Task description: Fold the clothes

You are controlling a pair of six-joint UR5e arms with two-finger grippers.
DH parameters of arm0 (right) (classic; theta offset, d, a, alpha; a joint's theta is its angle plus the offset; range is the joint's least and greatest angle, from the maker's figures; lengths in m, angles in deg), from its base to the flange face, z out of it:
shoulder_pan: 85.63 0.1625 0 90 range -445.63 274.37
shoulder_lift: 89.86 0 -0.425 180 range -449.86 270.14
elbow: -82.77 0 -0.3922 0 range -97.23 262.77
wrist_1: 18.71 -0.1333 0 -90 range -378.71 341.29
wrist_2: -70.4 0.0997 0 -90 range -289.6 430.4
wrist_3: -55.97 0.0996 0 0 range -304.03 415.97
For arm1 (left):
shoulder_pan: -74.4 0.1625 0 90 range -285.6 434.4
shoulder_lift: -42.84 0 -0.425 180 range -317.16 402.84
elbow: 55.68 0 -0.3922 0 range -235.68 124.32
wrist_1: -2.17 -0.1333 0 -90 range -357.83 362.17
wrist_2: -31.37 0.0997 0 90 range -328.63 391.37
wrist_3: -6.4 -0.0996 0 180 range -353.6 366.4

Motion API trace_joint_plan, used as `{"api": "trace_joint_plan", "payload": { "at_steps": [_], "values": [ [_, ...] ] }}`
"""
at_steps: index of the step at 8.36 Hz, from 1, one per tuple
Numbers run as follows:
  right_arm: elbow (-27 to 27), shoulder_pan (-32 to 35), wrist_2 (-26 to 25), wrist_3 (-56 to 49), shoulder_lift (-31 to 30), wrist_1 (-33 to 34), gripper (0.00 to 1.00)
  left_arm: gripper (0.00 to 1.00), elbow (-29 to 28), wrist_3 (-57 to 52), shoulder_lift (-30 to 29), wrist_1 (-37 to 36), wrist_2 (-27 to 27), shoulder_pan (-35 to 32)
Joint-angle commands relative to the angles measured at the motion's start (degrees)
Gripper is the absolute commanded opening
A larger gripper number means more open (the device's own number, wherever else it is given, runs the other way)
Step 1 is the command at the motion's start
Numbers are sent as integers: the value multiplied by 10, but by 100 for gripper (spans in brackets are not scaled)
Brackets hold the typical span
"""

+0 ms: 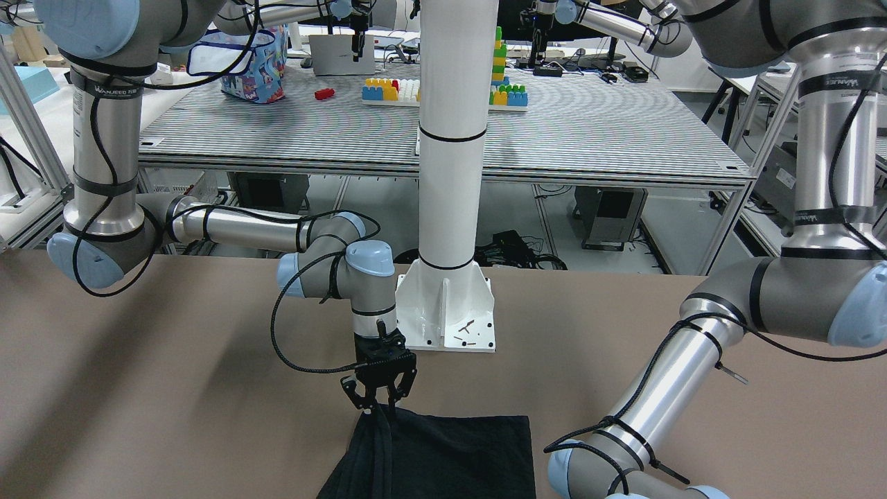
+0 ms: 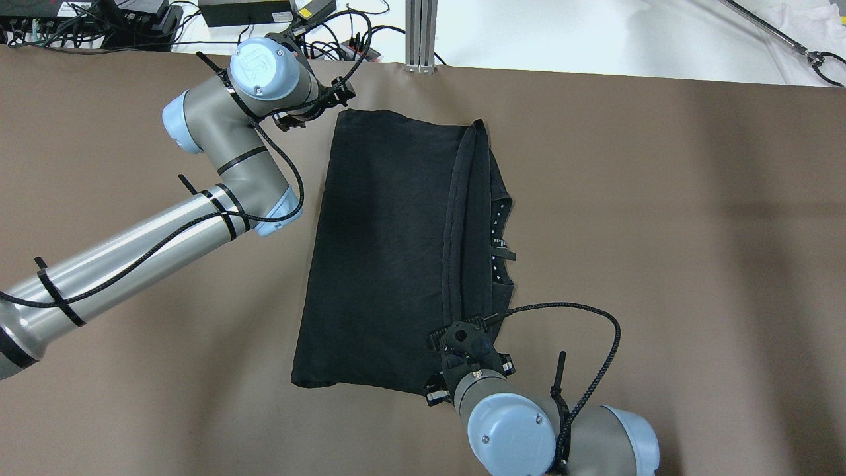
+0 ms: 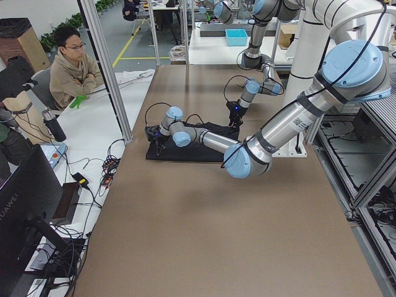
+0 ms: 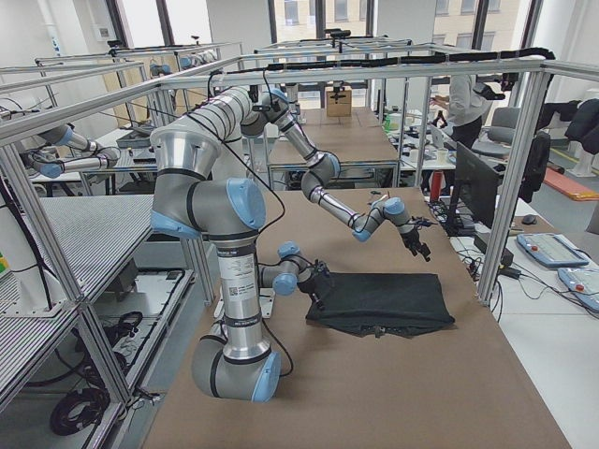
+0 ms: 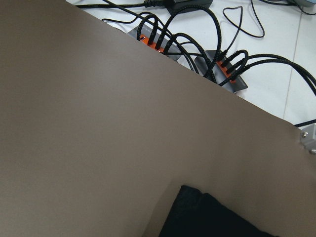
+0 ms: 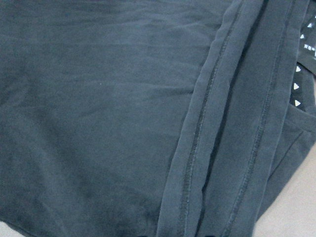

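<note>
The clothes [image 2: 383, 251] are one black fabric piece lying on the brown table, with a hemmed flap [image 6: 217, 123] folded over along its right side. My right gripper [image 1: 379, 405] stands over the near edge of the clothes [image 1: 450, 457], fingers part open over a raised ridge of fabric. In the overhead view this right gripper [image 2: 462, 340] sits at the near end of the hem. My left gripper [image 2: 312, 112] hovers just off the far left corner, mostly hidden under its wrist. The left wrist view shows that corner of the clothes [image 5: 207, 217], bare table, and cables and power strips beyond it.
The white post's base plate [image 1: 450, 312] stands just behind the right gripper. Cables and power strips [image 5: 217, 64] lie past the table's far edge. A person [image 3: 71, 68] sits beyond that edge. Brown table surface [image 2: 661, 231] stretches on both sides of the fabric.
</note>
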Motion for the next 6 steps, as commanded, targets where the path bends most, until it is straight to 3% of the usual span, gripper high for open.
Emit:
{"api": "trace_joint_plan", "payload": {
  "at_steps": [1, 6],
  "values": [
    [19, -1, -1, -5, 5, 0, 44, 100, 0, 1, 0, -1, 2, 0],
    [20, -19, -2, -4, 1, 4, 39, 100, -1, 2, -1, -2, 2, 1]
  ]
}}
